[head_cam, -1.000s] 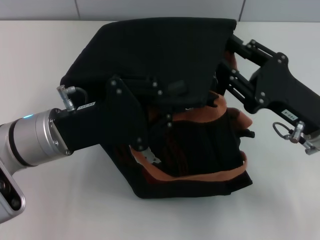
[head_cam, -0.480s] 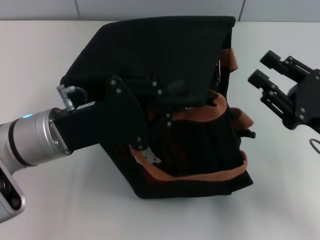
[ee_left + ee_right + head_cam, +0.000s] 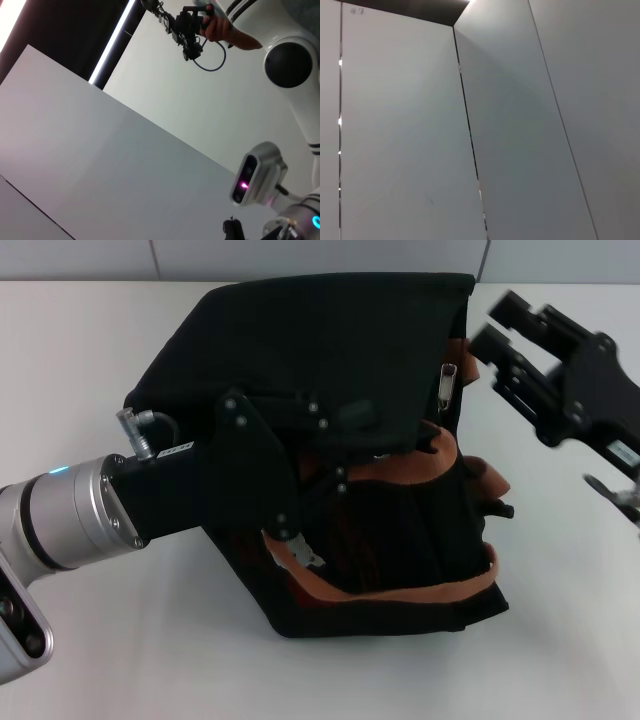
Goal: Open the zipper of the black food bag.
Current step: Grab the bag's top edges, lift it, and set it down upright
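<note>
The black food bag (image 3: 330,440) lies mid-table, its silver zipper pull (image 3: 447,380) exposed at the far right. It is pinned by the left gripper (image 3: 335,480), whose grip cannot be told. The right gripper (image 3: 490,322), spread, hovers beside the pull; pinching it is judged next.

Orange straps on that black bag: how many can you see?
2. One orange strap loops along the black food bag's near side; the other runs across its middle toward the right edge. Parts are hidden behind the left gripper.

1 black food bag (image 3: 330,350), 2 orange straps (image 3: 400,592), 2 end effectors: left (image 3: 335,455), right (image 3: 495,325).
</note>
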Available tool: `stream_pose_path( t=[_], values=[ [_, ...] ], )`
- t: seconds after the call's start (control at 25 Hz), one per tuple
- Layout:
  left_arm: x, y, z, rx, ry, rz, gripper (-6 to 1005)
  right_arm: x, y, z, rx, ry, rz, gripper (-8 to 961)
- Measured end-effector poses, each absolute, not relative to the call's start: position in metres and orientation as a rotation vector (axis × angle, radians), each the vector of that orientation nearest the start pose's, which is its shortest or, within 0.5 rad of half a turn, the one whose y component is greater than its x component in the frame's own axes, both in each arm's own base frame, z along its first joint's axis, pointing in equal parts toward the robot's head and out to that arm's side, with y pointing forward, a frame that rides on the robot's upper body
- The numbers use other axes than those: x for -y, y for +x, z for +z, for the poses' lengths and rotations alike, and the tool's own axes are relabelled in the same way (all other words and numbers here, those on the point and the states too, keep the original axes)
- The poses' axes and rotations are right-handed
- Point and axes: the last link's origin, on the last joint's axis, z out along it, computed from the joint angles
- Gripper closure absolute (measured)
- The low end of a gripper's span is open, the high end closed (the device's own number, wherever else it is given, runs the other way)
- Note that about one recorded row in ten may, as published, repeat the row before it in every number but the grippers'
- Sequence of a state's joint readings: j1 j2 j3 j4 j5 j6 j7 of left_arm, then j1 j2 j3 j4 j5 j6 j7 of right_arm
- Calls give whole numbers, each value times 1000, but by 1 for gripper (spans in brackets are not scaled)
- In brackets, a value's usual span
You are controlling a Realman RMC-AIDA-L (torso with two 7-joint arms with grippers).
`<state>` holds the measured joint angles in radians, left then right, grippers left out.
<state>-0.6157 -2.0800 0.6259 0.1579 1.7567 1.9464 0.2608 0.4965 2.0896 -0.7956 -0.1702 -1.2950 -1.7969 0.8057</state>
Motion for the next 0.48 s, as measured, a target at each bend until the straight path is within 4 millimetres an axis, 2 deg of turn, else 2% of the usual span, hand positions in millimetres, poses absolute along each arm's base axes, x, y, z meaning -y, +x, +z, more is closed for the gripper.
stream_pose_path(
  t=[0.2, 0.36, 0.48],
  values=[
    [-275, -203, -29, -1064, -2003, -1110, 818, -301, 225, -23, -347, -2245, 1482, 487],
    [-275, -203, -29, -1064, -2003, -1110, 818, -303, 231, -28, -399, -2283, 1416, 487],
    [-276, -203, -29, -1063, -2003, -1108, 818, -296, 240, -26, -428, -2312, 1389, 488]
  ],
)
